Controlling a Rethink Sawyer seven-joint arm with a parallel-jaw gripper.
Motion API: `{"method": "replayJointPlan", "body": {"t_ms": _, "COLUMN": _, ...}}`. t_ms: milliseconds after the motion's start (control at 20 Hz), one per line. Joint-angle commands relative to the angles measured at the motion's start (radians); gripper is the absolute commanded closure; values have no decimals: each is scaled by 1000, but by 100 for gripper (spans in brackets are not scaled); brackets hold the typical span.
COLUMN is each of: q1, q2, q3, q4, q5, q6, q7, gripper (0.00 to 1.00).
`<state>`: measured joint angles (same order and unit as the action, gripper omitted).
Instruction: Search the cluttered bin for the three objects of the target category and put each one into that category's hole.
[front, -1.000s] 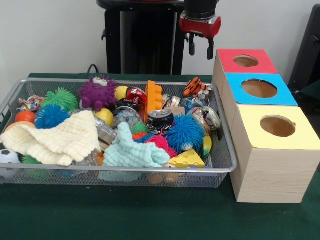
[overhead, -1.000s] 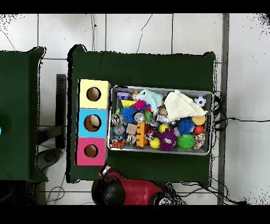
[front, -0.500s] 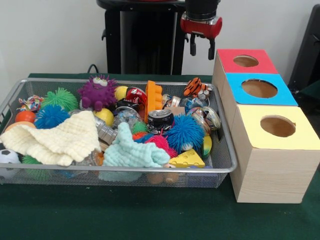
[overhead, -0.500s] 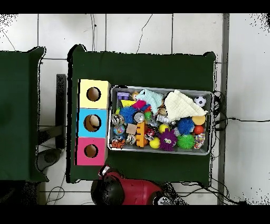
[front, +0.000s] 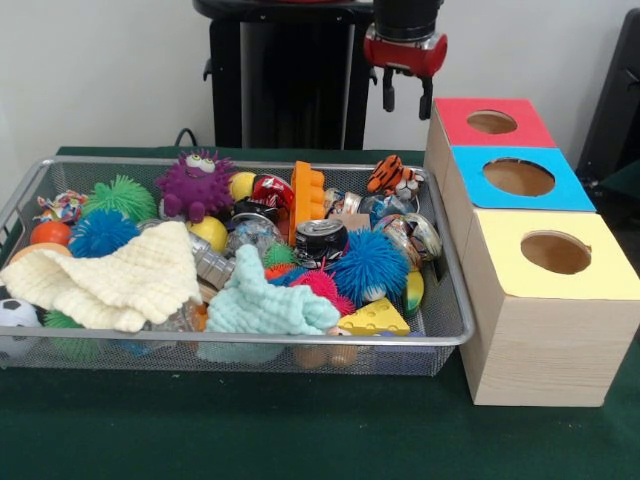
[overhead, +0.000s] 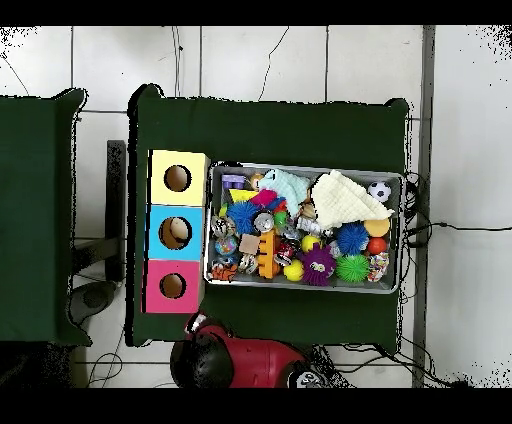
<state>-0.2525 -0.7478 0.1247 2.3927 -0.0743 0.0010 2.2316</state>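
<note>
Behind the bin's far right corner, my gripper (front: 406, 100) hangs open with nothing between its fingers, just left of the red-topped box. The wire bin (front: 452, 330) holds a jumble: a purple fuzzy monster (front: 194, 183), an orange block (front: 307, 197), a toy tiger (front: 391, 175), a dented can (front: 321, 240), a blue spiky ball (front: 369, 266), a cheese wedge (front: 375, 318), a cream cloth (front: 115, 276) and a mint cloth (front: 262, 304). To the right stand three boxes with round holes: red (front: 492, 122), blue (front: 518, 177), yellow (front: 556, 252). In the overhead view the gripper (overhead: 198, 324) sits below the red box (overhead: 173, 286).
A green cloth (front: 300, 425) covers the table. The bin's left end holds a green spiky ball (front: 121, 195), another blue spiky ball (front: 100, 232), an orange ball (front: 48, 233) and a small football (front: 14, 313). A second dark table (overhead: 35, 215) stands at the overhead view's left.
The gripper has drifted slightly toward the red box, still open. Nothing in the bin has moved.
</note>
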Motion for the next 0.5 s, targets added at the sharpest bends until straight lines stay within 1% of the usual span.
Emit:
{"method": "replayJointPlan", "body": {"t_ms": 50, "q1": 16, "q2": 9, "q3": 55, "q4": -162, "q5": 70, "q6": 85, "q7": 104, "gripper": 0}}
{"method": "replayJointPlan", "body": {"t_ms": 500, "q1": 26, "q2": 29, "q3": 56, "q4": -200, "q5": 66, "q6": 90, "q7": 93, "gripper": 0}}
